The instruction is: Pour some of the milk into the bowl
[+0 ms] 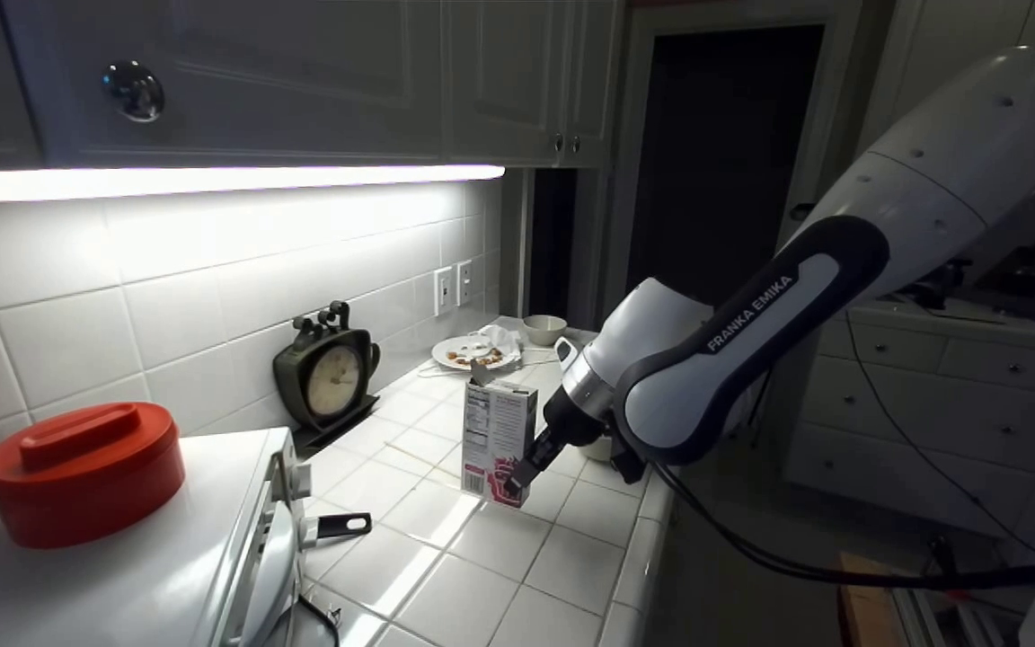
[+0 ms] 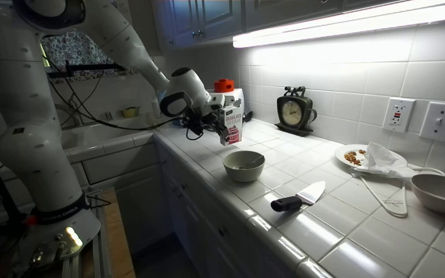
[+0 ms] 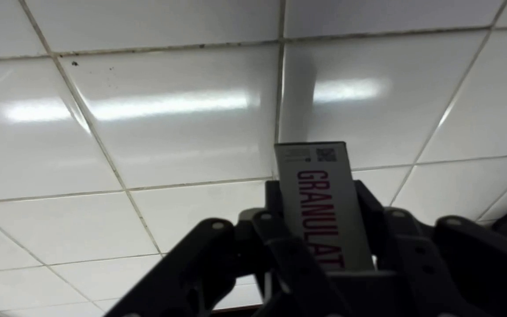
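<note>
White-tiled kitchen worktop, lit by strip lamp. Left to right in exterior view: robot arm mounted at far left, sink seen behind. Carton, labelled "GRANULATED", held nearly upright, clamped between both fingers. Bowl with utensil inside set near carton, apart from it. Dark clock stood near tiled wall. Cake server laid flat. Plate partly covered by crumpled napkin. Second bowl placed at far right.
</note>
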Motion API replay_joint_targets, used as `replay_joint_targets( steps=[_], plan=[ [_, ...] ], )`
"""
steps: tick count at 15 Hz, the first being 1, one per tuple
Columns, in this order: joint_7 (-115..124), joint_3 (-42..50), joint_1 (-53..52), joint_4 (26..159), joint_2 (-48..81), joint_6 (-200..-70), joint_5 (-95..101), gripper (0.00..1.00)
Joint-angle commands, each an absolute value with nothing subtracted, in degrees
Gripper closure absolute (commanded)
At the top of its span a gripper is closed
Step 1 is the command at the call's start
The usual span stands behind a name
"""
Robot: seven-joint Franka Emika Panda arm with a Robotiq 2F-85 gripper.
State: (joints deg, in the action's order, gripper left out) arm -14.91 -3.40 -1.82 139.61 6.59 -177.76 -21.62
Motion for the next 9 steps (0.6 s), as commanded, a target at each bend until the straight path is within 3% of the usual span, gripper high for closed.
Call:
replay_joint_targets(
  steps=[1,9],
  plan=[
    [-15.9,-3.9,-1.8,137.1,9.3,-180.1,-21.5,0.84],
    [-17.2,-4.6,-0.9,134.3,13.5,-182.1,-21.5,0.84]
  ],
)
